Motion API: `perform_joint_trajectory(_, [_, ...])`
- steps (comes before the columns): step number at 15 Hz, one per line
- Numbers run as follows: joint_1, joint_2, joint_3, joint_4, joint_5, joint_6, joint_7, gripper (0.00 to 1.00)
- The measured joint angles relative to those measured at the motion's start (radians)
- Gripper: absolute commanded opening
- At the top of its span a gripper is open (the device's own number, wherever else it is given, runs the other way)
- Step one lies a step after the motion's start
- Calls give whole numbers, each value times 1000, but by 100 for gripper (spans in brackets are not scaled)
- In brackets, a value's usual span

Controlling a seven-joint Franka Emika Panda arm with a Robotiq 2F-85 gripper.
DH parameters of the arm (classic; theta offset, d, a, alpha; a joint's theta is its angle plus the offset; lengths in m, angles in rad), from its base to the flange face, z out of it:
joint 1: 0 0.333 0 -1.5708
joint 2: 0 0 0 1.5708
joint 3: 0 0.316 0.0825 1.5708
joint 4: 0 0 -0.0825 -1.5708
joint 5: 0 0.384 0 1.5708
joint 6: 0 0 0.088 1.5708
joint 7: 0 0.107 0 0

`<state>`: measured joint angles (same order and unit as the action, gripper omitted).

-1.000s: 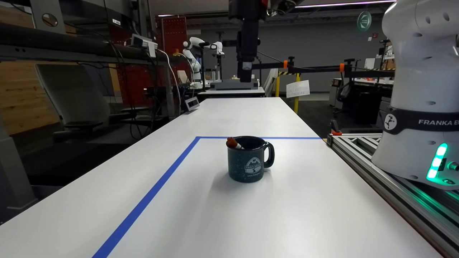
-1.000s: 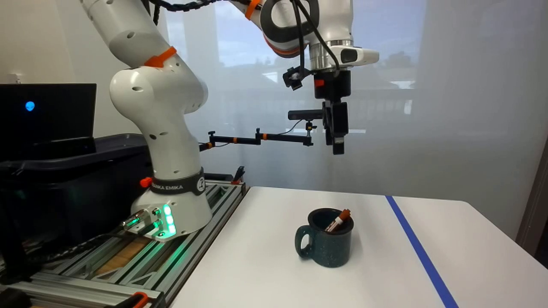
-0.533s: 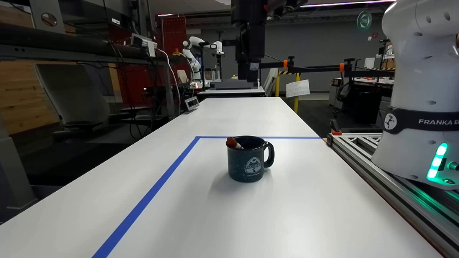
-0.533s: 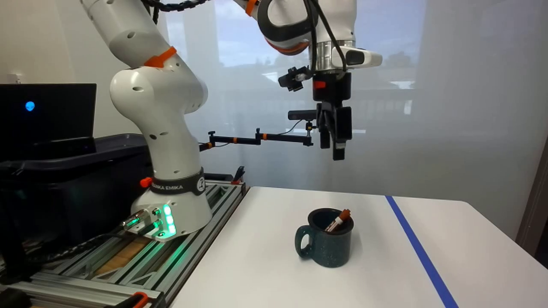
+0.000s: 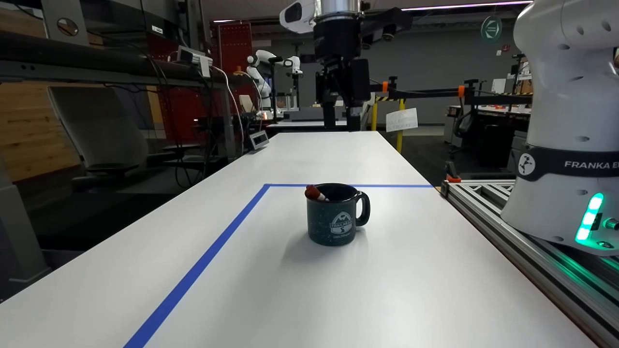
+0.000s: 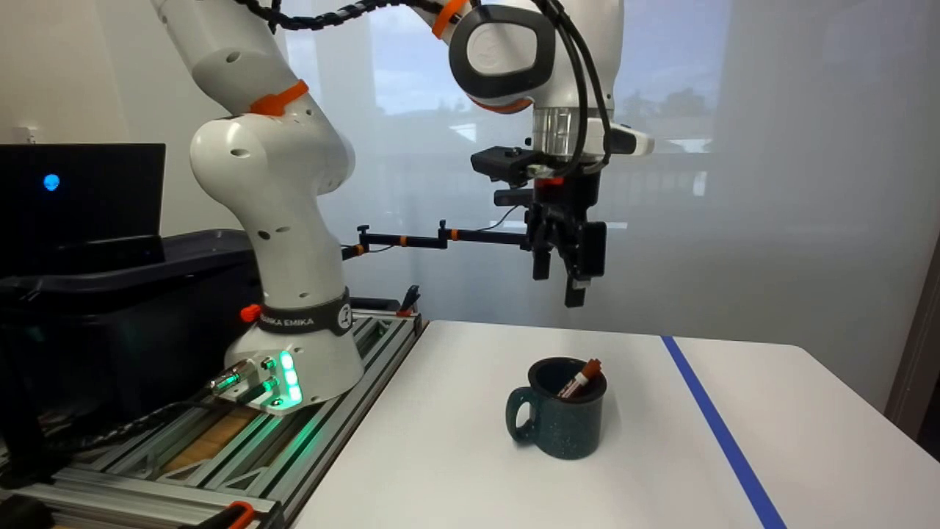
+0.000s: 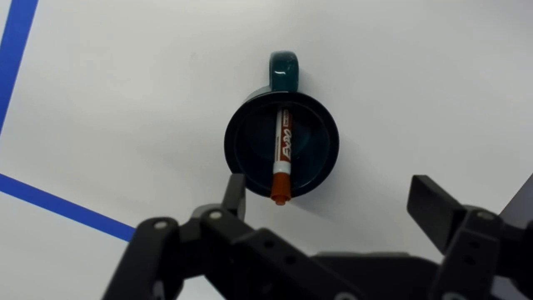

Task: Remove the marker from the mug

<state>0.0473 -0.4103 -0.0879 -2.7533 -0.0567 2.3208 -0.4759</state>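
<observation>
The dark teal mug (image 6: 567, 432) stands upright on the white table in both exterior views (image 5: 331, 222), its pale logo showing in an exterior view. The marker (image 6: 581, 378) leans inside it, its reddish-brown cap (image 5: 314, 192) sticking out over the rim on the side away from the handle. In the wrist view the marker (image 7: 281, 183) lies across the mug (image 7: 316, 137), cap toward the gripper. My gripper (image 7: 329, 180) is open and empty, its fingers wide apart. In both exterior views the gripper (image 6: 558, 289) hangs well above the mug (image 5: 342, 125), touching nothing.
Blue tape (image 6: 723, 433) marks lines on the white table (image 6: 661, 470). The robot base stands on a metal rail frame (image 5: 522, 261) along one table edge. A jointed camera arm (image 6: 448, 236) reaches out behind the gripper. A laptop (image 6: 81, 198) sits on a dark bin.
My gripper has come down and turned about its upright axis, so both fingers now show apart in the exterior views. The mug and marker have not moved.
</observation>
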Motion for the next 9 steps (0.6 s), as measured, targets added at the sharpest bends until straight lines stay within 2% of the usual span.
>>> perform_joint_trajectory(5, [-16, 129, 78, -1, -134, 112, 165, 100])
perform_joint_trajectory(9, [-22, 183, 96, 1, -174, 172, 237, 100])
